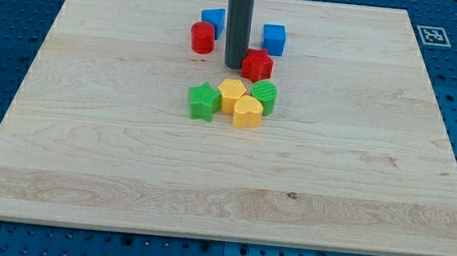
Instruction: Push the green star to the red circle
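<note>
wooden bench [123,177], near part bare. mid frame: green star [204,101] at left of a tight cluster with two yellow blocks [232,93] [248,111] and a green block [264,96]. behind: my tip [234,66] touching a red block [257,65], no jaws on this tool, just a rod. red circle [203,37] upper left of tip, two blue blocks [214,19] [274,38] farthest. step: approach, star not yet contacted. next: tip must get below star, push up-frame.

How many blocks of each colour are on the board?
Red: 2, the circle and another red block
Blue: 2, and
Green: 2, the star and another green block
Yellow: 2, and
Total: 8
</note>
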Controlling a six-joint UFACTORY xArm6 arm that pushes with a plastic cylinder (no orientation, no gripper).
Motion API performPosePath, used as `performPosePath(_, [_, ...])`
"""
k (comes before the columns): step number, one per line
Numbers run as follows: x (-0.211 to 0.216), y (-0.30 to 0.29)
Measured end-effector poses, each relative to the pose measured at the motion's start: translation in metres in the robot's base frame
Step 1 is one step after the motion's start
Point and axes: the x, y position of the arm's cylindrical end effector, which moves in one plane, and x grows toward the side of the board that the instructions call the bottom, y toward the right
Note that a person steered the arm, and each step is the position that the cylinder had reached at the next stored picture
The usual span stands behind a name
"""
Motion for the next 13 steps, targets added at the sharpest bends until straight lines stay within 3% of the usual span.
performPosePath(1, [-0.03,0.0])
performPosePath(3, [-0.045,0.0])
performPosePath(4, [0.006,-0.036])
performPosePath(6, [0.02,-0.039])
performPosePath(7, [0.036,-0.089])
performPosePath(8, [0.049,-0.091])
performPosePath(11, [0.173,-0.087])
performPosePath(12, [0.165,-0.039])
performPosePath(13, [0.159,-0.037])
